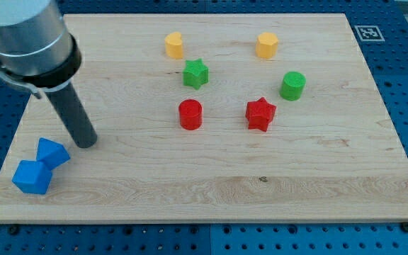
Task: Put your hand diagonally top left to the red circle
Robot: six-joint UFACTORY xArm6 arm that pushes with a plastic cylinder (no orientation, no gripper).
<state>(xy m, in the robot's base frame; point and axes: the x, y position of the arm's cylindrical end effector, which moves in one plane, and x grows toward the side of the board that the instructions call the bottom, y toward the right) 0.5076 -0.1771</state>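
You see my tip [86, 142] resting on the board [211, 191] at the view's left, just beside two touching blue blocks [41, 166] (nothing gripped, just a bare rod). The red circle [190, 114] stands well apart to the right, below the green star [195, 74].

No readable text, number or brand is found. One sign only is recorded: a black-and-white square fiducial marker [366, 32], printed on a white tag set at the wooden board's [211, 191] top right corner; its pattern cannot be deciphered.
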